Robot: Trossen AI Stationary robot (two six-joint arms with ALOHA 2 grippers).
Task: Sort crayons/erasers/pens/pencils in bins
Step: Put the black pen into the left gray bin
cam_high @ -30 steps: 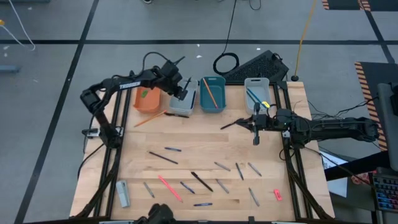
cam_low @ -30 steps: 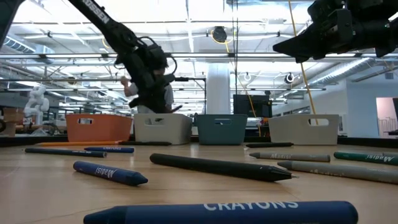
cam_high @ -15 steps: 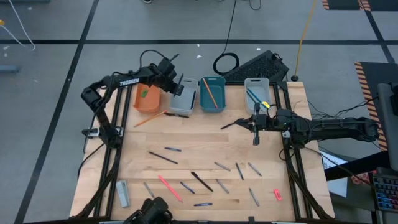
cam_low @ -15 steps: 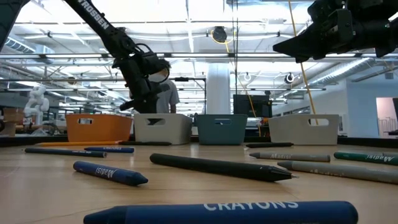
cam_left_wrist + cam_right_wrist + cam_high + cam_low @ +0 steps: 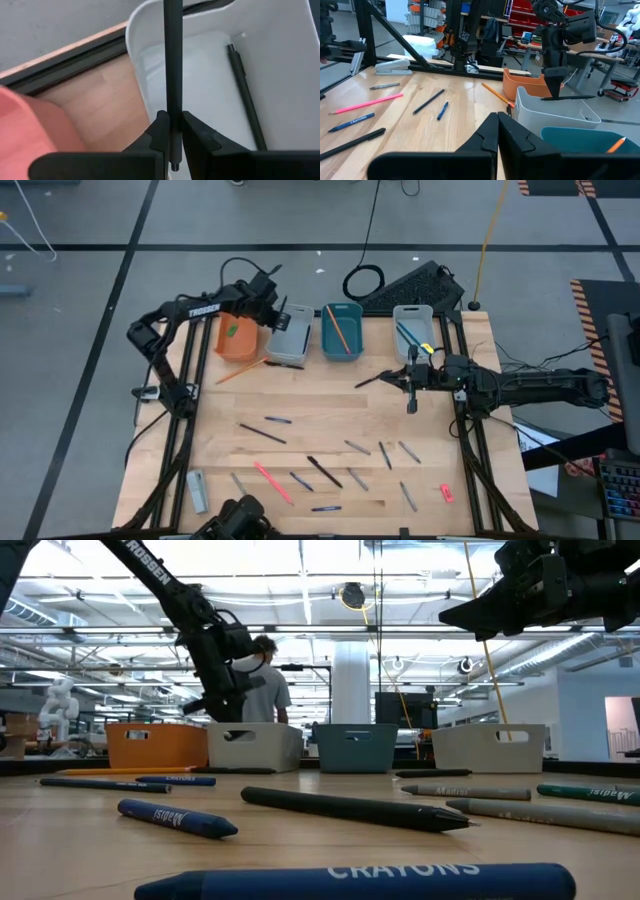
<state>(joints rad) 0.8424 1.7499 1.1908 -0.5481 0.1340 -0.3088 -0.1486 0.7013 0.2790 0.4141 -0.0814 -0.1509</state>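
From above, the left gripper [image 5: 272, 313] hung over the seam between the orange bin [image 5: 236, 338] and the first grey-white bin [image 5: 291, 339], at the far edge of the table [image 5: 300, 405]. The teal bin [image 5: 341, 331] held an orange pencil [image 5: 338, 328], and the second grey-white bin [image 5: 413, 325] stood farthest toward the right arm's side. A green eraser [image 5: 232, 332] lay in the orange bin; the pink-red eraser [image 5: 446, 493] sat near the table's front corner on the right arm's side. Loose pens and crayons were scattered across the near half. The right gripper [image 5: 411, 379] waited above the wood in front of the second grey-white bin.

At table height, the left gripper [image 5: 222, 705] hovered just above the grey-white bin's [image 5: 255, 747] rim, with a person standing behind it. A blue crayon [image 5: 176, 818] and a dark pen [image 5: 355, 809] lay in the foreground.

The left wrist camera showed the fingers [image 5: 159, 132] clenched on a slim black pen [image 5: 173, 75] — its length reaching out over the white bin [image 5: 215, 85], where another black pen [image 5: 243, 95] already lay.

From the right wrist, that arm's own fingers [image 5: 490, 132] were pressed together, gripping nothing — the left gripper [image 5: 555, 85] showed beyond, its pen held level over the bin's rim.
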